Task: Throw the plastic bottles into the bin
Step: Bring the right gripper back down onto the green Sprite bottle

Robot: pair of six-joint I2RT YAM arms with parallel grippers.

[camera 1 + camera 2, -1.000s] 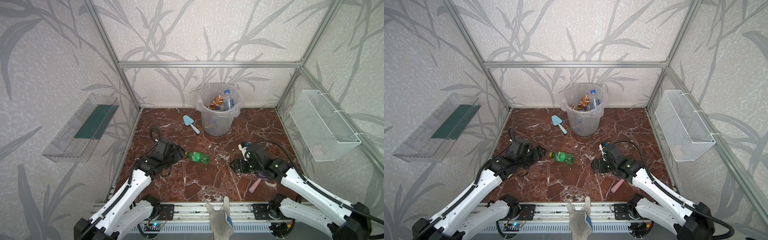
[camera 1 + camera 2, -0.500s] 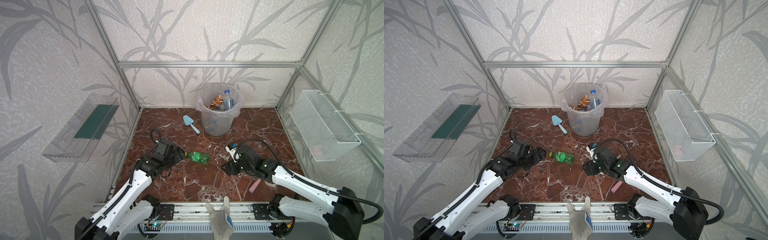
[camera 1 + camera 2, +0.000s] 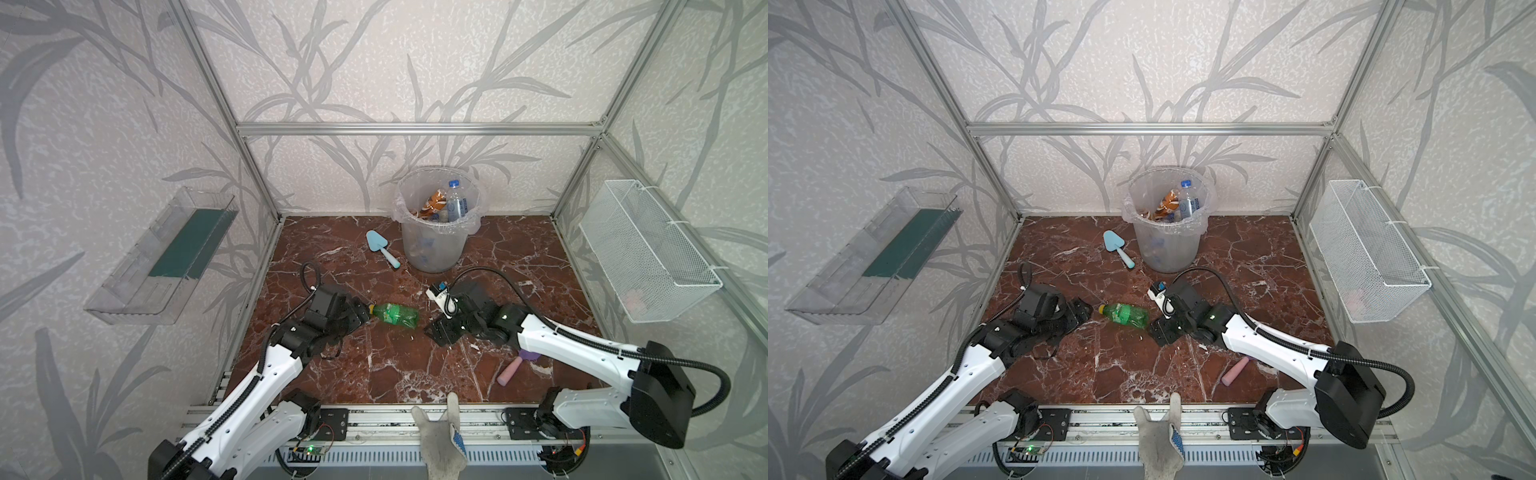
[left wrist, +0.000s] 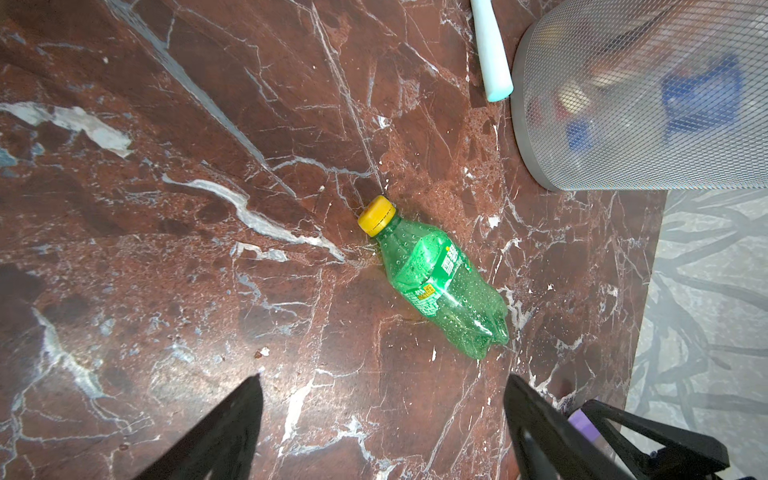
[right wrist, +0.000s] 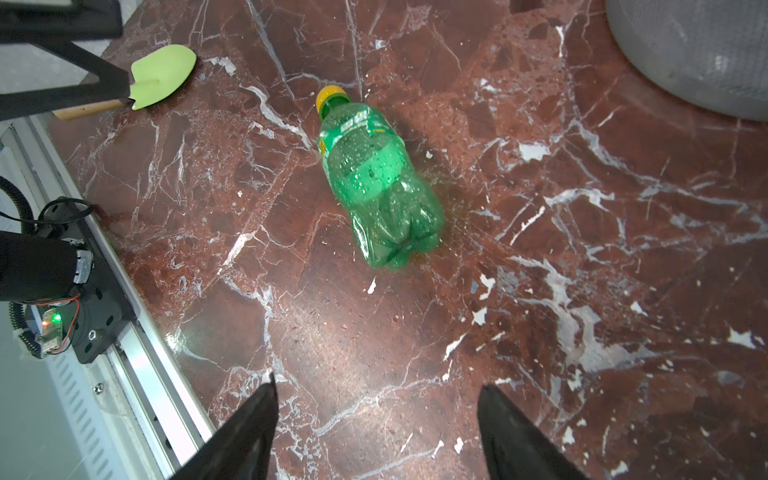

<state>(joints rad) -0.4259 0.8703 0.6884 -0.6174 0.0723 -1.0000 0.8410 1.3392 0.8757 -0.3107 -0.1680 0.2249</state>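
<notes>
A green plastic bottle (image 3: 392,316) (image 3: 1125,314) with a yellow cap lies on its side on the marble floor, mid-way between both arms. My left gripper (image 3: 360,318) (image 4: 382,378) is open just off the cap end, with only floor between its fingers. At the bottle's base end my right gripper (image 3: 435,332) (image 5: 376,380) also stands open and empty, and the bottle (image 5: 374,183) lies a short way ahead of it. The bin (image 3: 436,253) (image 3: 1167,253) stands at the back and holds a clear bottle (image 3: 455,203), a brown-orange bottle (image 3: 434,201) and others.
A light-blue toy trowel (image 3: 380,247) lies left of the bin. A purple-and-pink toy shovel (image 3: 515,368) lies by the right arm. A pale green toy spade (image 5: 164,75) shows near the left gripper. Wire basket (image 3: 648,253) on the right wall, clear tray (image 3: 166,253) on the left wall.
My right gripper has swung left across the floor to the green bottle's base end. The left arm and the bottle have stayed where they were.
</notes>
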